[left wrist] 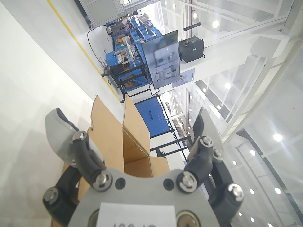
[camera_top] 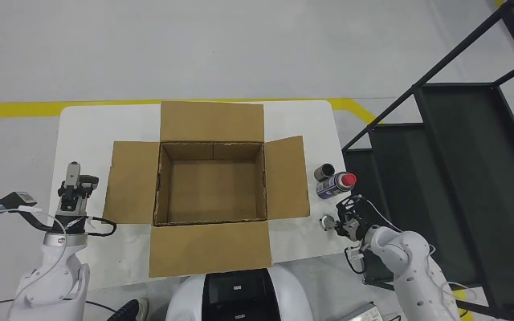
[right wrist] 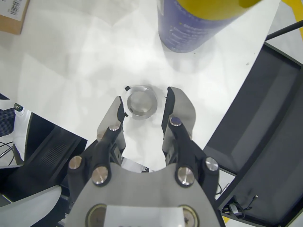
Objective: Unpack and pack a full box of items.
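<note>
Right claw [right wrist: 144,100]: partly open, jaws straddling a small silvery metal ring [right wrist: 142,105] that appears to sit on the white surface [camera_top: 88,128]. A gap shows between the ring and one pad, and the other pad is just beside it. Contact there cannot be told, so the ring is bracketed, not clamped. Just ahead of the ring, near but apart, stands a tall blue spray can with a yellow band [right wrist: 189,12]; the top view shows it has a red cap. A shorter dark round can [camera_top: 324,171] stands just beside it on the far side. All three items are right of the open brown cardboard box [camera_top: 212,150], near the surface's right edge. The box is mid-surface with four flaps folded out flat and a bare floor, nothing in it. Left claw [left wrist: 129,115]: spread wide and holding nothing. It sits off the box's left flap near the surface's left edge, well apart from the items, and is tipped up towards the surface's far side. Progress, judged: unpacking looks finished, since the box is empty and the items stand outside it. Packing has no visible result yet, so the ring and both cans are all left to go in. Whether the ring is being set down or taken up cannot be read from this instant. Flaps not yet closed.
</note>
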Controlling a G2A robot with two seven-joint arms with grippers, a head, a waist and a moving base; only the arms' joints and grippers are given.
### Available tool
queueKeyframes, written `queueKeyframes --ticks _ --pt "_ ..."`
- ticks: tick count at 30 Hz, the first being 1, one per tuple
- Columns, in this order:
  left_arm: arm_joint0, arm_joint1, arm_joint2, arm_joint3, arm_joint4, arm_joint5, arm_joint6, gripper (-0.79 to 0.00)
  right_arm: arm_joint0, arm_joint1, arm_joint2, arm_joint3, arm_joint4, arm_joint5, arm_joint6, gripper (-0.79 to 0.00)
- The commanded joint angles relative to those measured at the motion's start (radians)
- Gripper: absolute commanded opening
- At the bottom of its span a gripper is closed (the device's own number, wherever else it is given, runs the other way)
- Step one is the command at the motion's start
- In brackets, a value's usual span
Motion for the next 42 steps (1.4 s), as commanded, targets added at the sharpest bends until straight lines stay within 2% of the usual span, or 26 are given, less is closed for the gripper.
queueKeyframes --ticks 1,9,22,25,29,30,36,42 --pt "0.000 0.000 0.000 0.000 0.000 0.000 0.000 0.000 0.006 0.001 -0.006 0.012 -0.007 0.008 0.000 -0.419" --pt "0.000 0.000 0.000 0.000 0.000 0.000 0.000 0.000 0.028 0.005 -0.041 0.045 -0.036 0.041 0.001 -0.416" --pt "0.000 0.000 0.000 0.000 0.000 0.000 0.000 0.000 0.035 0.012 -0.074 0.053 -0.051 0.073 0.000 -0.474" --pt "0.000 0.000 0.000 0.000 0.000 0.000 0.000 0.000 0.037 0.014 -0.081 0.055 -0.058 0.083 0.000 -0.526" --pt "0.000 0.000 0.000 0.000 0.000 0.000 0.000 0.000 0.034 0.016 -0.087 0.052 -0.066 0.094 -0.005 -0.751" --pt "0.000 0.000 0.000 0.000 0.000 0.000 0.000 0.000 0.030 0.017 -0.088 0.046 -0.070 0.097 -0.009 -0.785" --pt "0.000 0.000 0.000 0.000 0.000 0.000 0.000 0.000 -0.020 0.023 -0.069 -0.021 -0.052 0.090 -0.035 -0.785" --pt "0.000 0.000 0.000 0.000 0.000 0.000 0.000 0.000 -0.097 0.034 0.004 -0.110 0.067 -0.017 -0.058 -0.785"
